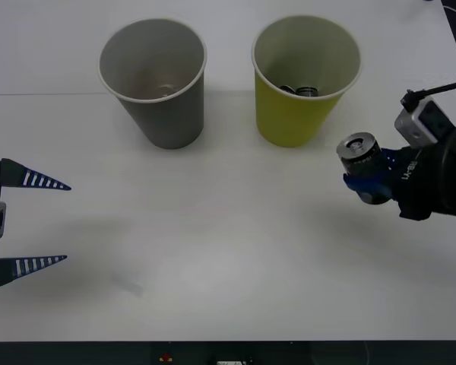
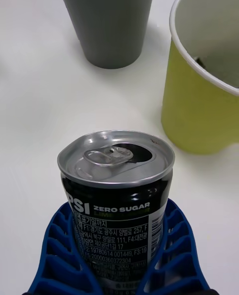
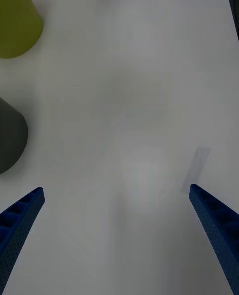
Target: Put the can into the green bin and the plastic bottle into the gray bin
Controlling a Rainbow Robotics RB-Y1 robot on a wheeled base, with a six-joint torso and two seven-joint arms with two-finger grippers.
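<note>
Inside the green bin (image 1: pixel 304 84) lie cans; right gripper (image 1: pixel 367 181) clamps the can (image 1: pixel 359 150), left gripper (image 1: pixel 45 223) spread.

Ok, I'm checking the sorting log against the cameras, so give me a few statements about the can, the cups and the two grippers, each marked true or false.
1. The right gripper is closed on the can. True.
2. The can lies on its side on the table. False: it is upright in the jaws.
3. The green bin already has something dark inside. True.
4. The left gripper grips the gray bin. False: it is open, away from the cups.
5. The gray bin has tipped over. False: it stands upright beside the green one.
</note>
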